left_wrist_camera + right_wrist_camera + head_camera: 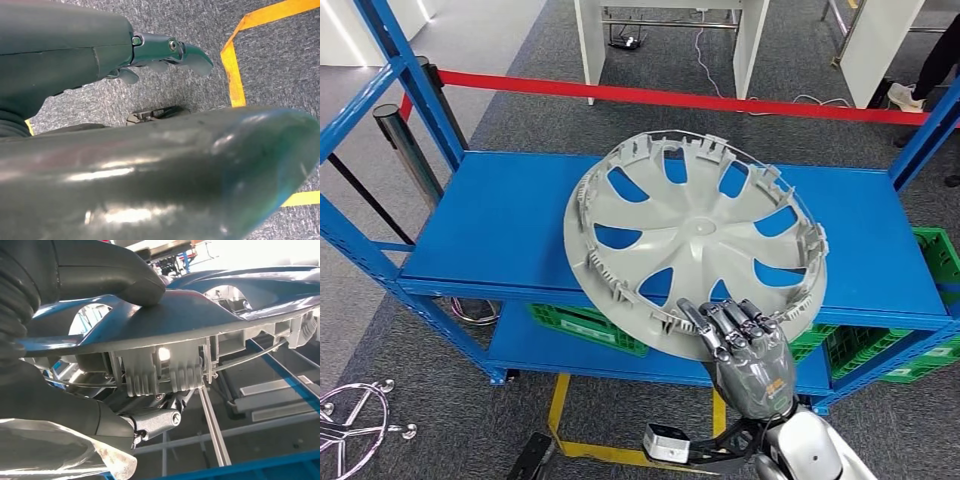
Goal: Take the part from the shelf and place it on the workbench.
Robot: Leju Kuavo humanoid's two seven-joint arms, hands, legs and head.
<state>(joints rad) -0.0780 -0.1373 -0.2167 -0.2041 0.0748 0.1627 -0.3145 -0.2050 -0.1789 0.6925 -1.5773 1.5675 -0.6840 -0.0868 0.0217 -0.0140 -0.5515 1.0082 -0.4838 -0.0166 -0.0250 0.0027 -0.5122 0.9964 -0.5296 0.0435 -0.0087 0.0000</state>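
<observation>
The part is a grey plastic wheel cover (697, 235) with several spoke openings. It is tilted over the blue shelf top (493, 220), and its near rim overhangs the shelf's front edge. My right hand (746, 350) grips that near rim, with the fingers lying over the rim's clips. In the right wrist view the thumb (113, 270) presses one face of the cover (196, 315) and the fingers (154, 422) reach under the other. My left hand (68, 50) hangs over grey carpet with its fingers straight, holding nothing.
Green crates (584, 325) sit on the lower shelf, with another (939, 255) at the right. Blue uprights (403, 70) frame the shelf. A red barrier tape (660, 97) runs behind it, before white table legs (588, 45) and a person's shoe (905, 95). Yellow floor tape (599, 450) lies below.
</observation>
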